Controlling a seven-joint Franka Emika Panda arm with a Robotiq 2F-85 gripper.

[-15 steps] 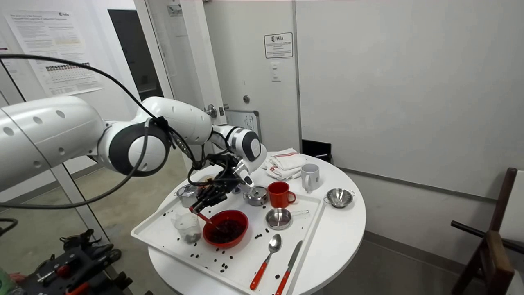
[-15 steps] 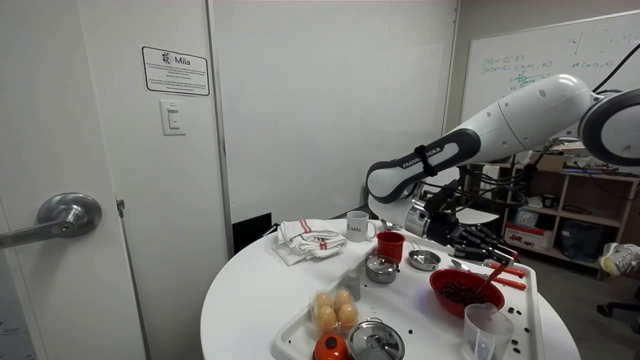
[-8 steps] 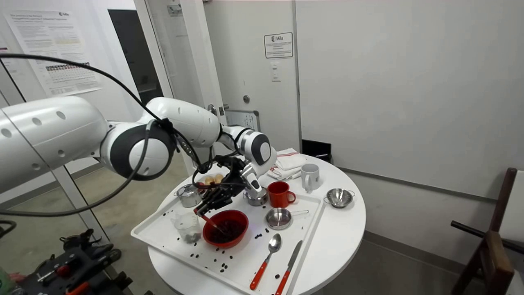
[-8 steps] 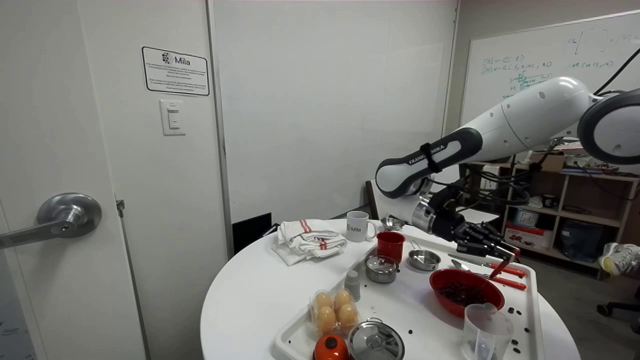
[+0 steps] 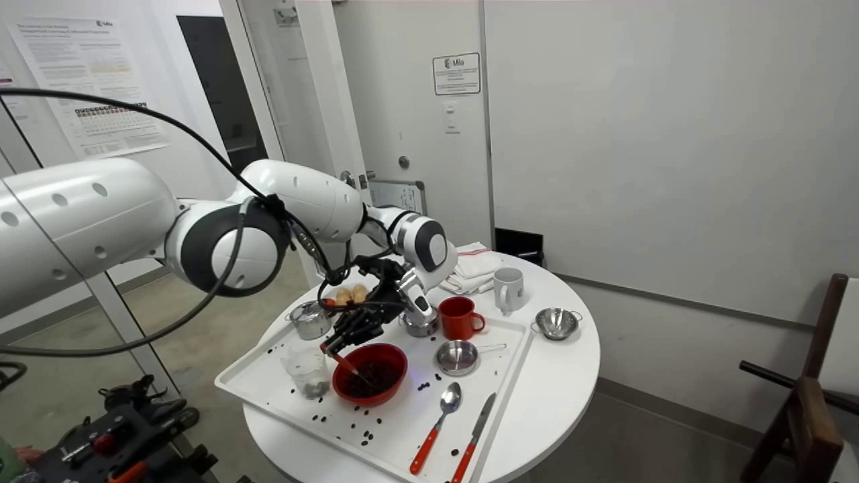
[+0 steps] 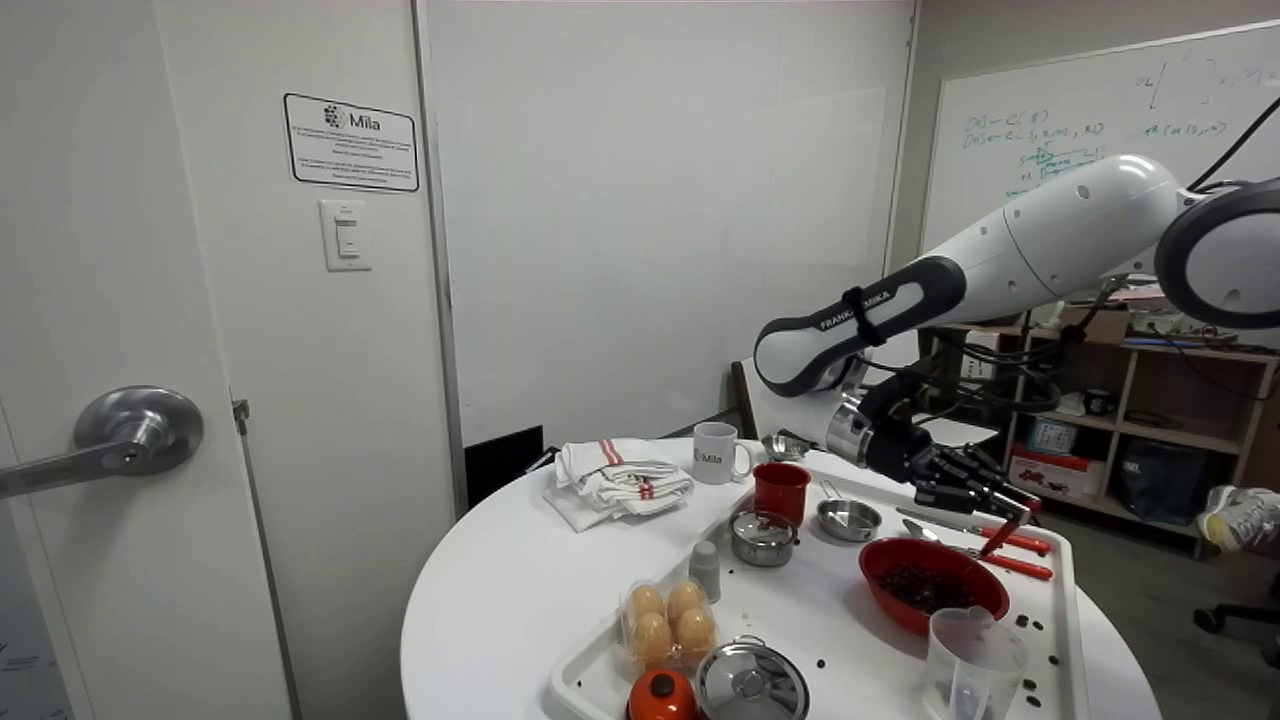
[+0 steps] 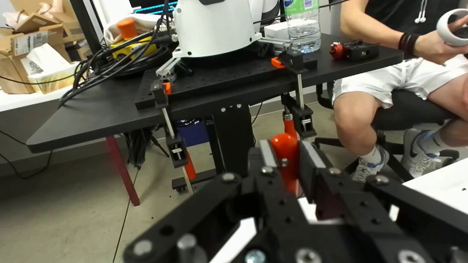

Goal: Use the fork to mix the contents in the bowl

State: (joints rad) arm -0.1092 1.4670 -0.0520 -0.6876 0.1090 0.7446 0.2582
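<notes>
gripper (image 7: 288, 153) pinching red fork (image 5: 345, 364) by its handle end, slanting down into dark contents (image 5: 379, 376) of red bowl (image 5: 402, 367) on white tray (image 5: 255, 376); probably best stirred in slow low circles, tines inside rim, grip firm so handle won't twist.

In an exterior view, the bowl (image 5: 397, 369) is holding the contents (image 5: 380, 378), the jug (image 5: 307, 376) is standing left, the spoon (image 5: 431, 439) lying right.
</notes>
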